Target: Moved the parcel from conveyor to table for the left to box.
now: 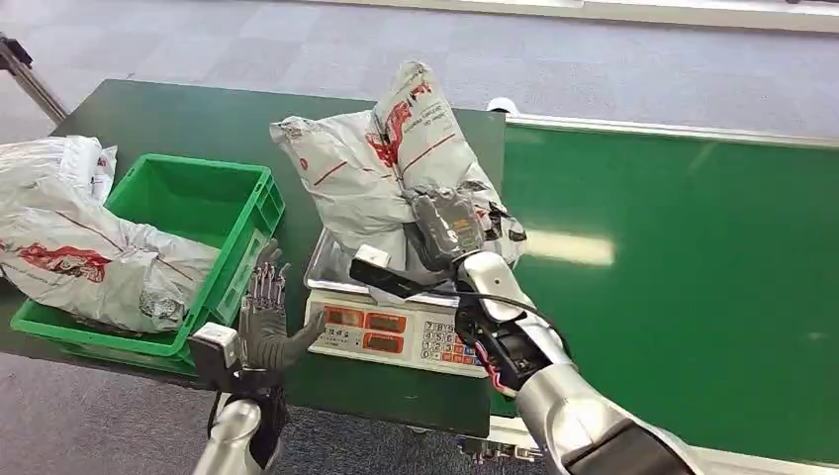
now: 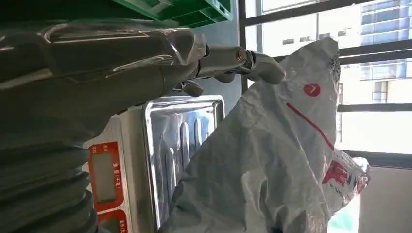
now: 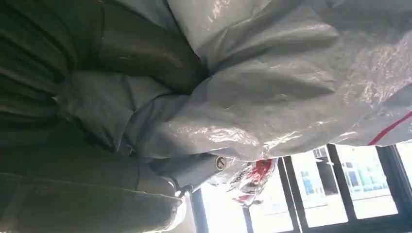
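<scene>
A grey plastic parcel (image 1: 366, 168) with red print stands tilted on the steel tray (image 1: 326, 265) of a weighing scale (image 1: 396, 332). My right hand (image 1: 447, 226) grips its near side, with the wrap bunched in the hand. In the right wrist view the crumpled parcel (image 3: 272, 87) presses against my right hand (image 3: 97, 160). My left hand (image 1: 265, 317) is open, fingers spread and pointing up, between the scale and the green crate (image 1: 247, 213), apart from the parcel. The left wrist view shows my left hand (image 2: 97, 73) beside the tray (image 2: 184, 131) and the parcel (image 2: 272, 160).
The green crate holds another large grey parcel (image 1: 89, 247) that spills over its left rim. The dark green table (image 1: 198, 119) carries the crate and scale. The green conveyor belt (image 1: 673, 277) runs to the right. Grey floor lies beyond.
</scene>
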Controlling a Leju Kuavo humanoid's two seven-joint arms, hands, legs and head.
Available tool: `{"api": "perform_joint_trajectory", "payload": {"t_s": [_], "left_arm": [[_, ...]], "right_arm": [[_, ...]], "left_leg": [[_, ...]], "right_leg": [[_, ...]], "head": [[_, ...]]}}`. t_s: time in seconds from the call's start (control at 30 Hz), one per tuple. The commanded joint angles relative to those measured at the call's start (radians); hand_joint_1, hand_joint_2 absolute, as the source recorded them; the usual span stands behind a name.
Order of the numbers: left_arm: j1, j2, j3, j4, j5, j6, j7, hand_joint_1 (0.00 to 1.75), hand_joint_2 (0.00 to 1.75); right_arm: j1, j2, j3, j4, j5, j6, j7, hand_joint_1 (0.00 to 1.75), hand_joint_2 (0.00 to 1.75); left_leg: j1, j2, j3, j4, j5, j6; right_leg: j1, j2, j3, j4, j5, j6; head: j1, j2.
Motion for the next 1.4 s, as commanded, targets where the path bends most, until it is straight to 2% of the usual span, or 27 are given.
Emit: {"api": "perform_joint_trajectory", "payload": {"t_s": [0.03, 0.07, 0.13, 0.3, 0.67, 0.73, 0.8, 0.87, 1.0, 1.07, 1.17, 1.3, 1.37, 1.4], "left_arm": [[-0.026, 0.015, -0.026, 0.042, -0.008, 0.006, 0.002, 0.00, 1.75], [-0.023, 0.017, -0.028, 0.038, -0.007, 0.007, 0.002, 0.00, 1.75], [-0.023, 0.018, -0.029, 0.038, -0.005, 0.006, 0.002, 0.00, 1.75], [-0.031, 0.020, -0.033, 0.049, -0.007, 0.007, 0.002, 0.00, 1.75], [-0.026, 0.022, -0.032, 0.051, -0.009, 0.018, 0.002, 0.00, 1.75], [-0.022, 0.024, -0.032, 0.050, -0.001, 0.021, 0.002, 0.00, 1.75], [-0.020, 0.022, -0.029, 0.049, 0.001, 0.028, 0.002, 0.00, 1.75], [-0.017, 0.023, -0.030, 0.046, 0.001, 0.028, 0.002, 0.00, 1.75], [-0.007, 0.022, -0.009, 0.011, 0.016, 0.039, 0.002, 0.00, 1.75], [-0.007, 0.023, -0.004, 0.012, 0.016, 0.038, 0.002, 0.00, 1.75], [-0.007, 0.023, -0.004, 0.012, 0.016, 0.038, 0.002, 0.00, 1.75], [-0.014, 0.018, 0.002, 0.026, -0.005, 0.039, 0.002, 0.00, 1.75], [-0.018, 0.012, 0.000, 0.015, -0.019, 0.039, 0.002, 0.00, 1.75], [-0.018, 0.012, 0.000, 0.015, -0.019, 0.039, 0.002, 0.00, 1.75]], "right_arm": [[-0.004, -0.009, -0.049, 0.040, -0.051, 0.005, -0.065, 0.40, 1.75], [-0.001, -0.006, -0.053, 0.040, -0.063, 0.003, -0.077, 0.16, 1.75], [0.001, -0.005, -0.059, 0.036, -0.076, 0.003, -0.091, 0.02, 1.75], [0.014, -0.002, -0.142, 0.036, -0.245, 0.180, -0.215, 0.00, 1.75], [0.033, -0.001, -0.154, -0.007, -0.314, 0.085, -0.312, 0.00, 1.75], [0.052, -0.002, -0.206, -0.058, -0.403, 0.081, -0.388, 0.00, 1.75], [0.079, -0.004, -0.280, -0.120, -0.532, 0.140, -0.484, 0.00, 1.75], [0.088, -0.022, -0.277, -0.139, -0.539, 0.158, -0.493, 0.00, 1.75], [0.227, -0.076, -0.255, -0.414, -0.764, 0.306, -0.493, 0.00, 1.75], [0.291, -0.089, -0.274, -0.519, -0.851, 0.327, -0.493, 0.00, 1.75], [0.291, -0.089, -0.274, -0.519, -0.851, 0.327, -0.493, 0.00, 1.75], [0.425, -0.110, -0.345, -0.645, -1.001, 0.363, -0.493, 0.00, 1.75], [0.502, -0.102, -0.398, -0.683, -1.018, 0.393, -0.493, 0.00, 1.75], [0.502, -0.102, -0.398, -0.683, -1.018, 0.393, -0.493, 0.00, 1.75]], "left_leg": [[0.000, -0.001, 0.001, -0.001, 0.000, 0.001], [0.000, -0.001, 0.001, -0.001, 0.000, 0.001], [0.000, -0.001, 0.002, -0.001, 0.000, 0.001], [0.000, -0.001, 0.001, -0.001, 0.001, 0.001], [0.000, 0.000, 0.002, -0.002, 0.000, 0.001], [0.000, 0.000, 0.001, -0.001, 0.000, 0.001], [0.000, 0.000, 0.001, -0.001, 0.000, 0.001], [0.000, -0.001, 0.000, -0.001, 0.000, 0.000], [0.000, -0.002, 0.002, -0.002, 0.001, 0.001], [0.000, -0.003, 0.001, -0.001, 0.000, 0.000], [0.000, -0.003, 0.001, -0.001, 0.000, 0.001], [0.000, -0.002, 0.001, -0.001, 0.000, 0.000], [0.000, -0.005, 0.001, -0.002, 0.000, 0.000], [0.000, -0.007, 0.003, -0.003, 0.001, 0.001]], "right_leg": [[0.000, -0.002, 0.001, -0.001, 0.000, 0.000], [0.000, -0.002, 0.002, -0.001, 0.000, 0.000], [0.000, -0.003, 0.003, -0.002, 0.000, 0.000], [0.000, -0.002, 0.002, -0.001, 0.000, 0.000], [0.000, -0.002, 0.003, -0.002, 0.000, 0.000], [0.000, -0.001, 0.002, -0.001, 0.000, 0.000], [0.000, -0.002, 0.001, -0.001, 0.000, 0.000], [0.000, -0.002, 0.001, 0.000, 0.000, 0.000], [0.000, -0.004, 0.003, -0.002, 0.000, 0.000], [0.001, -0.003, 0.002, -0.002, 0.000, 0.000], [0.000, -0.004, 0.003, -0.002, -0.001, 0.000], [0.000, -0.003, 0.002, -0.002, 0.000, 0.000], [0.001, -0.006, 0.004, -0.002, -0.001, 0.000], [0.001, -0.008, 0.005, -0.004, -0.001, 0.000]], "head": [[0.000, 0.000], [0.000, 0.000], [0.000, 0.000], [0.000, 0.000], [0.000, 0.000], [0.000, 0.000], [0.000, 0.000], [0.000, 0.000], [0.000, 0.000], [0.000, 0.000], [0.000, 0.000], [0.000, 0.000], [0.000, 0.000], [0.000, 0.000]]}}
